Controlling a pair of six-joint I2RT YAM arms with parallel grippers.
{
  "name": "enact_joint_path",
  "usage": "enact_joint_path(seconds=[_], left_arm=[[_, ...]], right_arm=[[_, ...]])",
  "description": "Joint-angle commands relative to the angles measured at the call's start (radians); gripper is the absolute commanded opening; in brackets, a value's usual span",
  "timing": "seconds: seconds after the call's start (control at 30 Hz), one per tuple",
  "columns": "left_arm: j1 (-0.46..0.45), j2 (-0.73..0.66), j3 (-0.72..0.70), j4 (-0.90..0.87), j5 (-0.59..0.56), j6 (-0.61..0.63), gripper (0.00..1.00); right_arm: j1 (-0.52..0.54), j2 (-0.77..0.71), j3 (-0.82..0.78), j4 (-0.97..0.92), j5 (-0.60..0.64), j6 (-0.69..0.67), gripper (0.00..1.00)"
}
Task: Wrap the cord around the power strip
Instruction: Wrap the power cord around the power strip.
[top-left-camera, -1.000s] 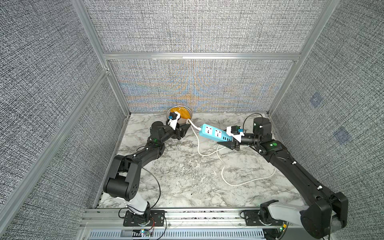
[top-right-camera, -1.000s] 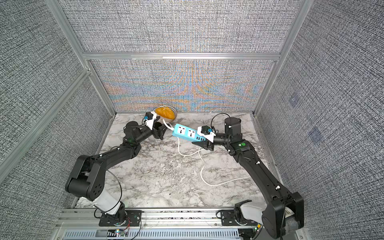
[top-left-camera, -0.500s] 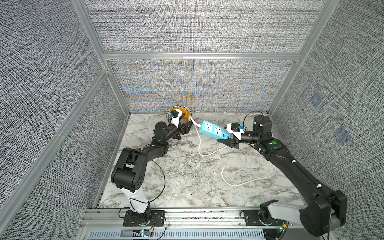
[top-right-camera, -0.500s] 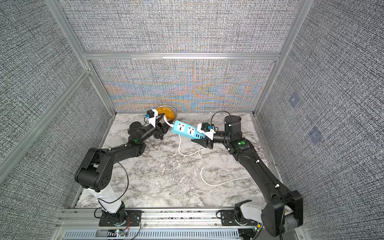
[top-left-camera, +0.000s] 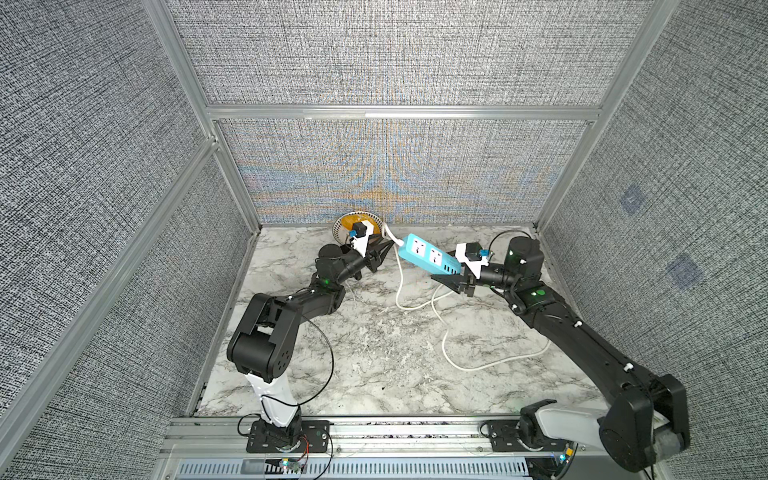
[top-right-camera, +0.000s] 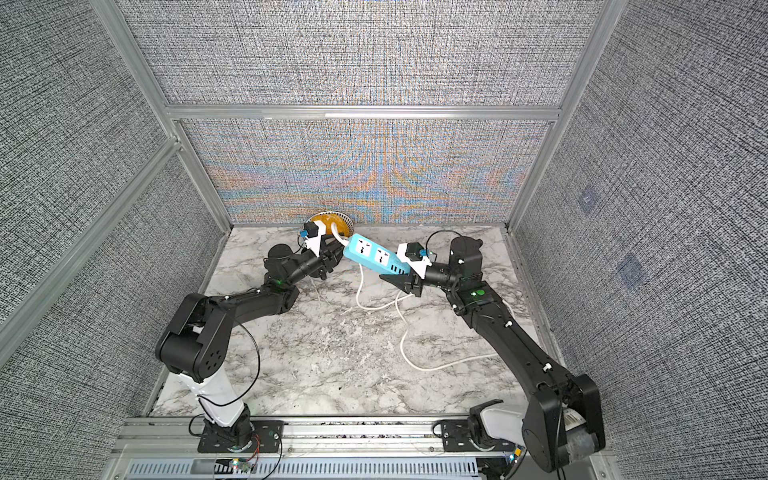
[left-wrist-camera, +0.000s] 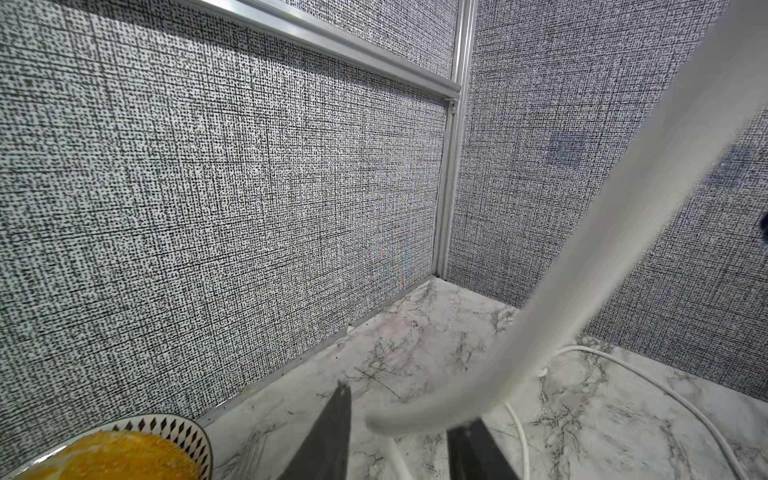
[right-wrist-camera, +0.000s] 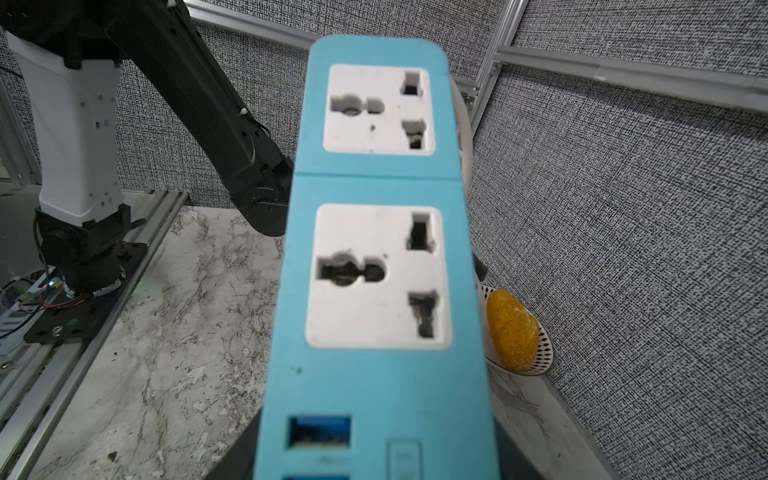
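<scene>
The light-blue power strip (top-left-camera: 428, 254) (top-right-camera: 374, 255) hangs tilted above the marble table, socket faces up. My right gripper (top-left-camera: 451, 274) (right-wrist-camera: 376, 440) is shut on its USB end, and the strip (right-wrist-camera: 382, 249) fills the right wrist view. The white cord (top-left-camera: 399, 282) leaves the strip's far end, drops to the table and loops there (top-right-camera: 405, 353). My left gripper (top-left-camera: 384, 253) (top-right-camera: 334, 255) (left-wrist-camera: 405, 405) is at that far end, its jaws open. The cord (left-wrist-camera: 582, 270) runs between them, with a gap to one finger (left-wrist-camera: 338, 415).
A patterned bowl (top-left-camera: 345, 224) (left-wrist-camera: 174, 424) holding something orange (right-wrist-camera: 509, 328) stands against the back wall, just behind the left gripper. The fabric walls close in at back and sides. The left arm's base (right-wrist-camera: 83, 232) stands at the table's front rail.
The left gripper has reached back and right to the strip's cord end, and its jaws have narrowed round the cord. The right gripper has carried the strip slightly left and higher.
</scene>
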Motion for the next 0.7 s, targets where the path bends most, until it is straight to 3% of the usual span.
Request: enact_joint_path(seconds=[0.0,0.13,0.27,0.43,0.53,0.57,0.6,0.67], left_arm=[[0.0,0.008,0.002,0.059,-0.029,-0.026,0.32],[-0.015,0.014,0.022,0.036,-0.02,-0.048,0.24],[-0.064,-0.018,0.056,-0.089,-0.024,0.011,0.18],[-0.12,-0.075,0.057,-0.18,-0.046,0.056,0.15],[-0.138,-0.103,0.048,-0.212,-0.058,0.064,0.13],[-0.141,-0.104,0.045,-0.212,-0.06,0.066,0.15],[-0.145,-0.106,0.04,-0.207,-0.076,0.066,0.23],[-0.145,-0.103,0.018,-0.175,-0.128,0.065,0.46]], right_arm=[[0.0,-0.011,-0.011,0.147,0.016,0.072,0.0],[0.003,-0.016,-0.038,0.225,0.094,0.131,0.0],[0.02,-0.004,-0.058,0.275,0.217,0.161,0.0],[0.033,0.005,-0.107,0.4,0.416,0.233,0.0],[0.037,0.01,-0.111,0.426,0.456,0.239,0.0],[0.038,0.013,-0.107,0.433,0.432,0.239,0.0],[0.04,0.015,-0.101,0.433,0.41,0.237,0.0],[0.048,0.013,-0.091,0.42,0.378,0.227,0.0]])
